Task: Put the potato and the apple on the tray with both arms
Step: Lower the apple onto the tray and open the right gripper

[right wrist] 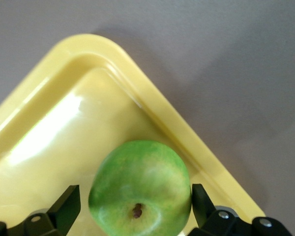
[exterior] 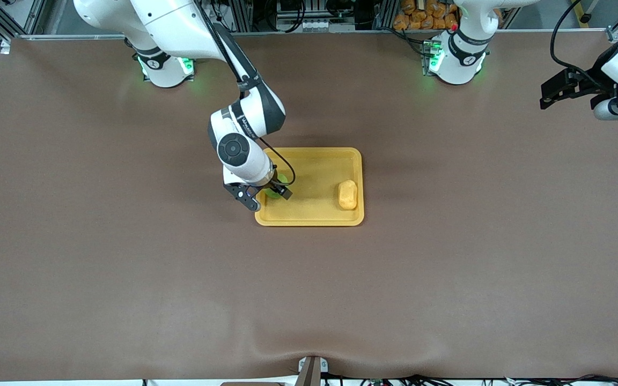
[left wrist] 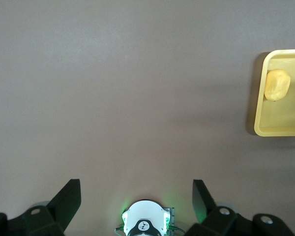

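Observation:
The yellow tray (exterior: pixel 309 220) lies mid-table. The yellow-orange potato (exterior: pixel 347 194) rests in it near the rim at the left arm's end. At the right arm's end of the tray sits the green apple (exterior: pixel 273 194), mostly hidden under my right gripper (exterior: pixel 267 196). In the right wrist view the apple (right wrist: pixel 140 187) rests stem dimple up on the tray (right wrist: pixel 54 123), between the spread fingers of the right gripper (right wrist: pixel 136 194), with a gap at one finger. My left gripper (exterior: pixel 547 94) waits open over bare table at the left arm's end. Its view shows the left gripper (left wrist: pixel 136 189) holding nothing, with the potato (left wrist: pixel 277 84) and tray (left wrist: pixel 265 129) at the edge.
Brown cloth covers the table around the tray. The two green-lit arm bases (exterior: pixel 165 67) (exterior: pixel 456 59) stand along the back edge. A small bracket (exterior: pixel 311 370) sits at the table's front edge.

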Controlling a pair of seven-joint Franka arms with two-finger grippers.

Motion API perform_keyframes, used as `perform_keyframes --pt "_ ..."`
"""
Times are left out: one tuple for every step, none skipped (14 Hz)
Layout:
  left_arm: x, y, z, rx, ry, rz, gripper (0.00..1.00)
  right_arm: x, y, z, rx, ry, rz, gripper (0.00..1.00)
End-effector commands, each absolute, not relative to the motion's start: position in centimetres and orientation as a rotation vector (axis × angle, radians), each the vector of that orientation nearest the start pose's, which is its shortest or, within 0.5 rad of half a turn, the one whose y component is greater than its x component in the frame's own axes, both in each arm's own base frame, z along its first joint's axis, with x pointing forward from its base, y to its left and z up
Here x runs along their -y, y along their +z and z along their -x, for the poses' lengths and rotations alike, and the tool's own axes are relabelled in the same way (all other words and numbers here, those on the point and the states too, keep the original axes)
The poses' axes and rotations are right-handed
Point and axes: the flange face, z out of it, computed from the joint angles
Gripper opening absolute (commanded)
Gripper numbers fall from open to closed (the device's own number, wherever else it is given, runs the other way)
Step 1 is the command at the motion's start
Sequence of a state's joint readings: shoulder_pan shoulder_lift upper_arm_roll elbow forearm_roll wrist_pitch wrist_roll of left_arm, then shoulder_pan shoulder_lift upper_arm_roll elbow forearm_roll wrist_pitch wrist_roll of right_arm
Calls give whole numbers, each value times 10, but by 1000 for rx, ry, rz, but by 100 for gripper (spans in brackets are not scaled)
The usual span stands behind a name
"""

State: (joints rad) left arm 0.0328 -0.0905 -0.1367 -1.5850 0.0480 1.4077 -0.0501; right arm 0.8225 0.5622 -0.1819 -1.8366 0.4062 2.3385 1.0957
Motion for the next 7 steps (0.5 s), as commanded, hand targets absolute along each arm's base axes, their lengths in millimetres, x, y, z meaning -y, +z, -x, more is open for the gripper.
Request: perform_keyframes --pt "54 654 -506 -80 113 3067 100 -393 237 -514 -1101 264 2833 100" --pt "54 655 -506 -81 108 3067 100 -389 249 -521 -1109 270 2824 100" --pt "54 654 -507 -81 108 3068 100 -384 259 -530 -1119 283 2825 100" --pt "54 653 -507 -81 108 3067 100 -379 272 -539 -1130 301 2831 100" --pt "53 653 -507 -79 111 3068 100 -374 284 -547 -1139 323 2841 100" --pt "54 652 -508 -81 113 3066 100 -367 299 -557 -1143 334 2852 100" --pt "54 652 -509 -81 109 3068 100 -362 313 -565 -1150 343 2861 100"
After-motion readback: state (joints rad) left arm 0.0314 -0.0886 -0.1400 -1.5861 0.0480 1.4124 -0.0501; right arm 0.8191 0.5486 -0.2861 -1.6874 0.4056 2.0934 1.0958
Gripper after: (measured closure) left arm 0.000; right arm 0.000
